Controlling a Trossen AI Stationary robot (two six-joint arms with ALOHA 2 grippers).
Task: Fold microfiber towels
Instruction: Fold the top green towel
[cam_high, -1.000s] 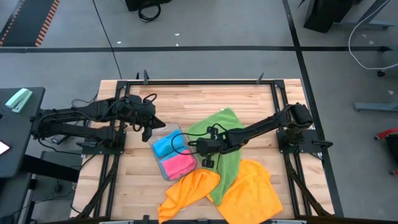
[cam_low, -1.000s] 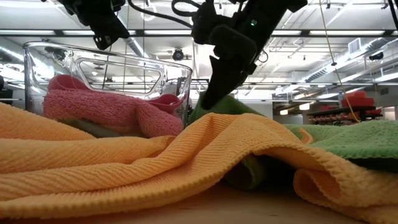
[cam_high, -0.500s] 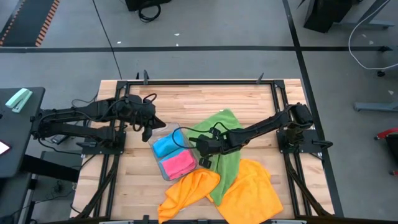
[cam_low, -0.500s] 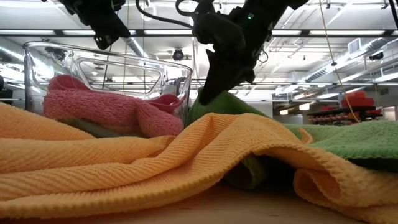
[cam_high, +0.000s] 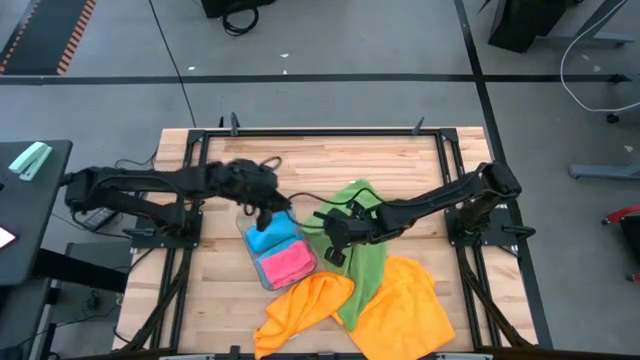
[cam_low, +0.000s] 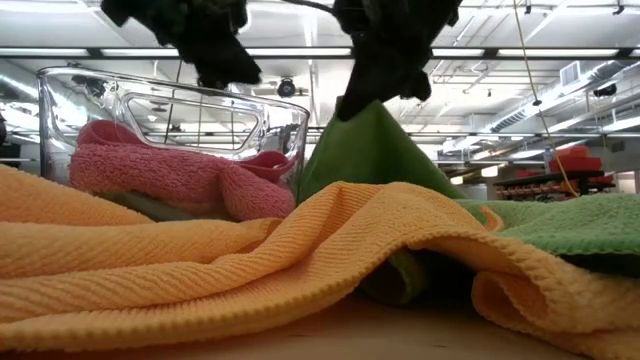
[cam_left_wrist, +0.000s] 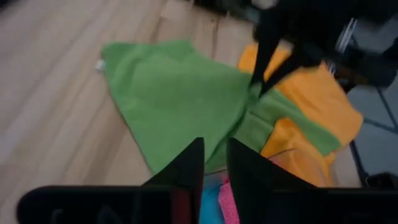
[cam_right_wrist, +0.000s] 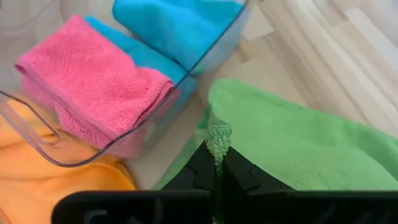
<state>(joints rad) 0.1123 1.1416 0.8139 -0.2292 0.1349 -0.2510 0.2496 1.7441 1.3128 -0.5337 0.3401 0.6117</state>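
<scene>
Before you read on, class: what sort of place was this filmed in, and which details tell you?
Probably a robotics lab or workshop. A wooden worktable in a dark metal frame stands on a grey concrete floor marked with dark lines, long strip lights hang under an open ceiling, and the right gripper pinches a green towel.

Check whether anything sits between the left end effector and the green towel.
Nothing visible does. The left end effector hovers over the clear tray, and the green towel, pinched by the right end effector, lies just past it.
</scene>
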